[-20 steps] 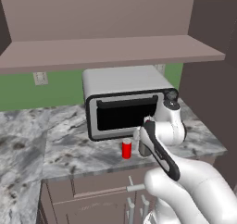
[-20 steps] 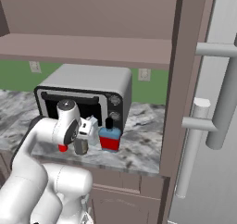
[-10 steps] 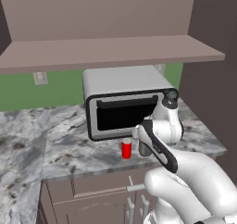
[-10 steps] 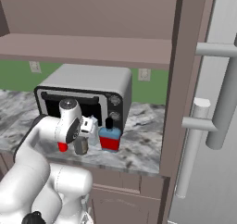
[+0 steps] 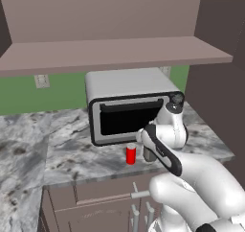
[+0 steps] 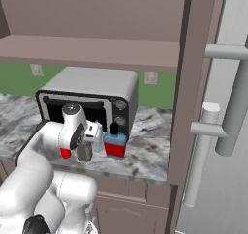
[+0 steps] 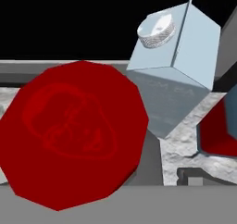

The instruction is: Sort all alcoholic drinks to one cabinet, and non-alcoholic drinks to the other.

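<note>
A: Where are the fingers (image 6: 87,140)?

B: Spread wide, holding nothing; right over the grey bottle (image 6: 85,152); the hand view looks straight down on its red cap (image 7: 74,135).

A: And the other drinks?

B: All on the bench (image 6: 145,155); can (image 5: 130,155) just left of the fingers; blue-topped bottle (image 6: 115,145) just right; the hand view adds a pale-blue container (image 7: 178,52) beside the cap; oven (image 5: 129,106) behind, door shut.

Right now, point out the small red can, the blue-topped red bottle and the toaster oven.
small red can (image 5: 130,155), left base view, side wall.
blue-topped red bottle (image 6: 115,149), right base view, red body.
toaster oven (image 5: 125,118), left base view, door glass.
</note>
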